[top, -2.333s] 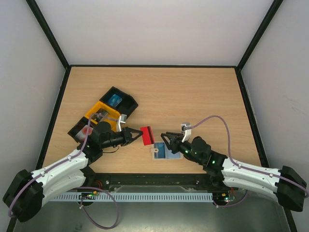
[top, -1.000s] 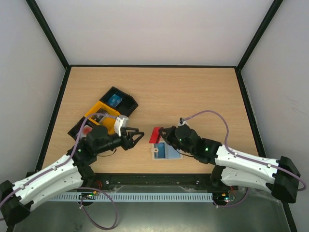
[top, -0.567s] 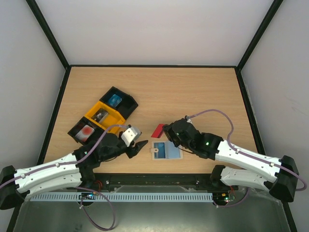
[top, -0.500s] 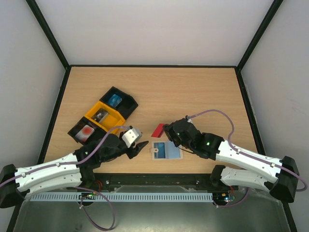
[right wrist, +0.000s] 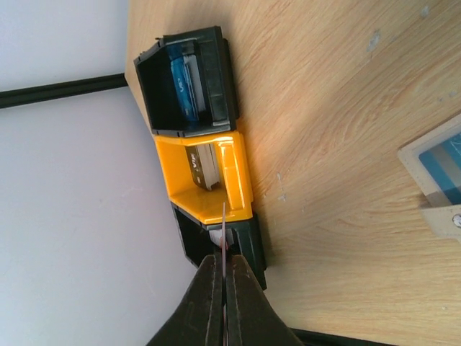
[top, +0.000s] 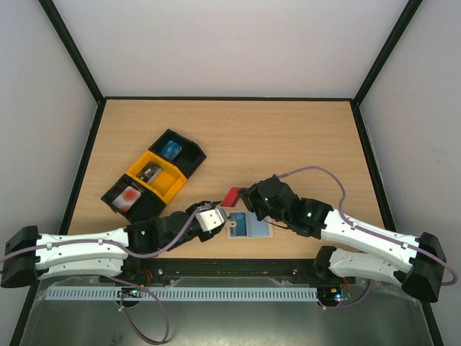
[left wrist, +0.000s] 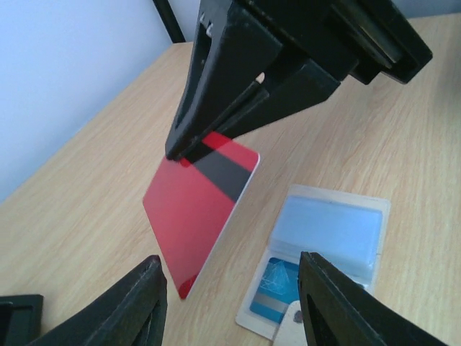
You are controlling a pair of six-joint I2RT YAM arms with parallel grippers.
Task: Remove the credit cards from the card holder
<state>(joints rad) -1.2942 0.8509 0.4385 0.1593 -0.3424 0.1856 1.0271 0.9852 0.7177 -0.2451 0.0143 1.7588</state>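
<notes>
The card holder (top: 250, 225) lies open and flat near the table's front edge, its beige tab at the left end. In the left wrist view it (left wrist: 338, 227) shows a blue card (left wrist: 277, 287) in its pocket. My right gripper (top: 243, 196) is shut on a red credit card (top: 231, 196) and holds it tilted above the table, just up-left of the holder. The card shows broad in the left wrist view (left wrist: 194, 213) and edge-on in the right wrist view (right wrist: 225, 231). My left gripper (top: 220, 214) is open and empty, beside the holder's tab end, facing the card.
A row of compartment trays stands to the left: black with a blue item (top: 178, 150), yellow (top: 153, 173), and black with a red-marked item (top: 126, 196). Black frame rails border the table. The right arm's cable arcs over the right side.
The left gripper let go of the red card and the right gripper took it. The left arm swung right to the holder's tab end. The right gripper lifted the card slightly.
</notes>
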